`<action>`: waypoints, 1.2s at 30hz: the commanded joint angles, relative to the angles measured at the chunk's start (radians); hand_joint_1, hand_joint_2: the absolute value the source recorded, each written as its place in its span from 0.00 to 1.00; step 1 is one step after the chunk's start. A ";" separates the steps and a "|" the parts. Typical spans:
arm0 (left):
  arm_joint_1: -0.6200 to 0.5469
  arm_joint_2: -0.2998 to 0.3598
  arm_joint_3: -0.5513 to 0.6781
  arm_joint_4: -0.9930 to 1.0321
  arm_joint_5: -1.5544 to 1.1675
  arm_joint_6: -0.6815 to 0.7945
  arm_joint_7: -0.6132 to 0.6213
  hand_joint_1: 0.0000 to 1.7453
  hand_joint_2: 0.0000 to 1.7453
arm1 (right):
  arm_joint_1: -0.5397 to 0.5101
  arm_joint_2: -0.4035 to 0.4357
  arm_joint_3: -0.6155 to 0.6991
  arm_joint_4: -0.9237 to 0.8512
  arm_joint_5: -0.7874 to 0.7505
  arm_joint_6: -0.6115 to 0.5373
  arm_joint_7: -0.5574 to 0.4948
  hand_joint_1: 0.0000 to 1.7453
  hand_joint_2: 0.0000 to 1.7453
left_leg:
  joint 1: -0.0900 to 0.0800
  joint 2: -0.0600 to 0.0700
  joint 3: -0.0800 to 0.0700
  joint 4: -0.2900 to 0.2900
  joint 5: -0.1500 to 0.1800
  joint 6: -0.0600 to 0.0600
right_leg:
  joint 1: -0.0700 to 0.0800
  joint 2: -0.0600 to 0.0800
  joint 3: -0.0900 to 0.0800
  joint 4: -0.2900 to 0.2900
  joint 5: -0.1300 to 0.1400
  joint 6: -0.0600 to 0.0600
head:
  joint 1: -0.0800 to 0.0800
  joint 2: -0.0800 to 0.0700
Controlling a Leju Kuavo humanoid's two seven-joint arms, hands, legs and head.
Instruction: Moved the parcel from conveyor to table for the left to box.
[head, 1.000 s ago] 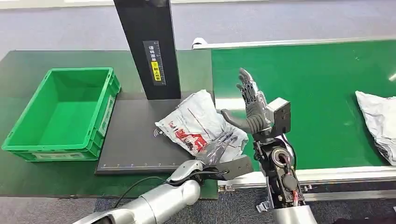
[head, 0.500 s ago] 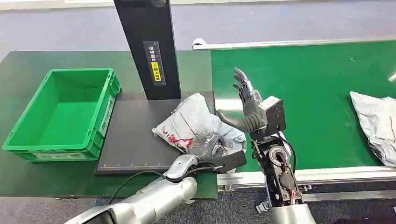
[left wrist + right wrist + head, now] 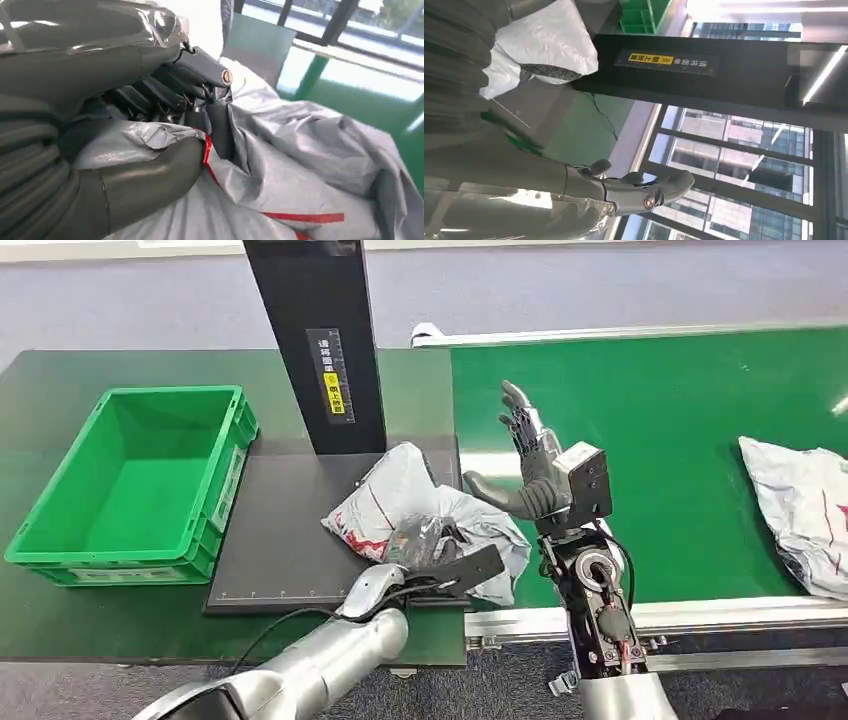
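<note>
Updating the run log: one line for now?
left hand: grips parcel on black mat | right hand: open | green crate: empty

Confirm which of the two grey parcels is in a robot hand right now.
The crumpled parcel on the black mat, gripped by the left robot hand. The other parcel lies untouched on the green conveyor at far right.

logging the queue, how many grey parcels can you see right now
2. One parcel lies on the black mat beside the belt, gripped by the left hand. The other parcel lies on the green conveyor, partly cut off at the picture's right edge; more may lie beyond.
</note>
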 commanded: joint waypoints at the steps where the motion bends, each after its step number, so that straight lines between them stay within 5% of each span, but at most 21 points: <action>1: 0.186 0.055 0.305 -0.067 -0.067 0.114 -0.136 1.00 1.00 | 0.115 0.065 0.004 -0.105 0.024 0.030 0.016 0.00 1.00 | 0.000 0.003 0.006 -0.005 0.000 0.000 | 0.000 0.003 0.004 -0.004 0.000 -0.001 | 0.000 0.000; 11: 0.359 0.081 0.516 -0.537 -0.149 0.001 -0.254 1.00 1.00 | 0.008 0.089 0.103 0.040 -0.001 -0.060 0.006 0.00 1.00 | 0.000 0.009 0.001 -0.002 -0.001 -0.001 | 0.000 0.009 -0.001 -0.002 0.001 -0.001 | 0.000 0.000; 17: 0.304 0.154 0.543 -0.644 -0.103 0.236 -0.437 1.00 1.00 | -0.144 0.041 0.120 0.177 -0.083 0.059 -0.033 0.00 1.00 | 0.000 0.006 -0.002 0.000 -0.001 -0.001 | 0.000 0.006 -0.003 0.000 0.000 -0.001 | 0.000 0.000; 21: 0.285 0.109 0.615 -0.747 -0.139 0.275 -0.552 1.00 1.00 | -0.192 0.048 0.041 0.316 -0.197 0.102 0.015 0.00 1.00 | 0.001 0.003 -0.001 -0.001 0.000 0.000 | 0.001 0.003 -0.002 -0.001 0.000 -0.001 | 0.000 0.000; 26: 0.272 0.099 0.619 -0.736 -0.148 0.275 -0.549 1.00 1.00 | -0.197 0.039 0.039 0.343 -0.205 0.109 0.003 0.00 1.00 | 0.000 0.000 -0.002 0.000 0.000 0.000 | 0.001 0.001 -0.001 -0.001 -0.001 0.000 | 0.000 0.000; 30: 0.225 0.014 0.708 -0.784 -0.218 0.275 -0.662 1.00 1.00 | -0.186 0.015 -0.029 0.494 -0.450 0.187 0.092 0.00 1.00 | 0.001 -0.003 -0.002 0.001 0.000 0.000 | 0.001 -0.001 -0.001 0.000 -0.001 -0.001 | 0.000 0.000; 36: 0.233 0.014 0.712 -0.850 -0.237 0.275 -0.678 1.00 1.00 | -0.185 0.000 -0.006 0.517 -0.463 0.220 0.077 0.00 1.00 | 0.001 -0.002 -0.002 0.000 0.000 0.000 | 0.001 0.000 -0.001 -0.002 0.000 -0.001 | 0.000 0.000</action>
